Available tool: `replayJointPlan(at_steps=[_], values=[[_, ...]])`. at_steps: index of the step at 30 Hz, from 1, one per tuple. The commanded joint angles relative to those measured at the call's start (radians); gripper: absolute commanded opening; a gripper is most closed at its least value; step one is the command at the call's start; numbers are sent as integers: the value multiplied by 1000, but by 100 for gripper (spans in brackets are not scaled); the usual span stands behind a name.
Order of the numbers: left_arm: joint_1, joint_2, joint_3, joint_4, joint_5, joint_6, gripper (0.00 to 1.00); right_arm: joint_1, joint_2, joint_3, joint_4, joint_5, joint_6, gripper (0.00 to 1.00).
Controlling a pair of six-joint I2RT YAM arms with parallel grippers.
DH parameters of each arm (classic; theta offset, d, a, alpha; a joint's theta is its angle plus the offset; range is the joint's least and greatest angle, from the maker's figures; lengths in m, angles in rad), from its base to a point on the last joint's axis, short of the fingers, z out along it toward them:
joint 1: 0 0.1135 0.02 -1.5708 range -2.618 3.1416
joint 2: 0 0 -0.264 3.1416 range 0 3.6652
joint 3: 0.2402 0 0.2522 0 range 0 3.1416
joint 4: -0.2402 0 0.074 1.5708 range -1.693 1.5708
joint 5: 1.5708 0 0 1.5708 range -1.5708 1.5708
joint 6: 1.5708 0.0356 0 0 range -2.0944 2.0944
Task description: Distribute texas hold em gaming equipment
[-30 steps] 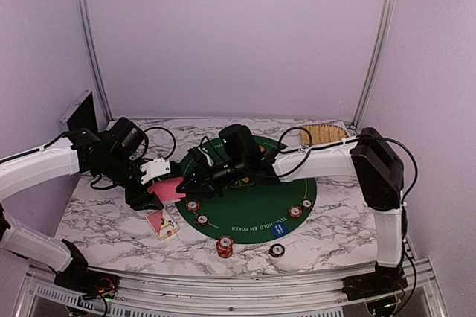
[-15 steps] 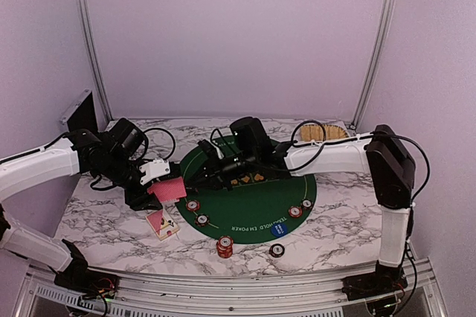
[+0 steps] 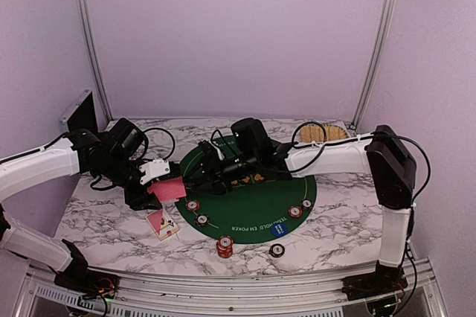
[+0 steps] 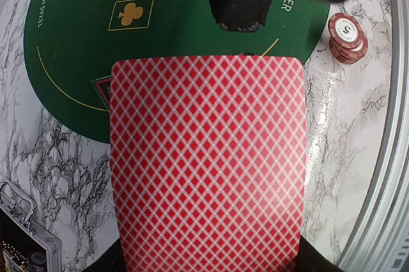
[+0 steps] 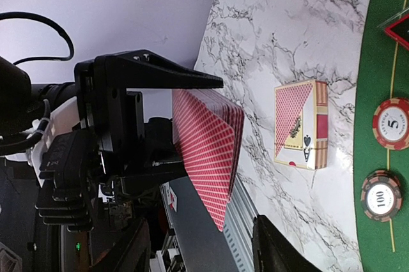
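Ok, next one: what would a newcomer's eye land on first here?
The left gripper holds a stack of red-backed cards above the left of the marble table, their lattice backs filling the left wrist view. The right gripper stretches across the round green mat toward them, jaws apart. Red-and-white chips sit along the mat's near edge, and a card box lies beside it.

Red lattice-backed playing cards (image 4: 204, 163) gripped as one tilted stack, in the air; red-and-white poker chips (image 3: 193, 205) and blue disc (image 3: 279, 230) flat below.
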Motion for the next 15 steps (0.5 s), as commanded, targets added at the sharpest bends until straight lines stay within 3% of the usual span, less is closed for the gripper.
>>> replayJointPlan(at_steps=[1, 8, 15], values=[[3, -5, 9, -13, 9, -9, 0, 31, 46, 59, 26, -8, 3, 52], [3, -12, 5, -14, 2, -7, 0, 48, 93, 89, 70, -22, 40, 25], [3, -11, 0, -15, -6, -5, 0, 39, 71, 64, 80, -27, 47, 6]])
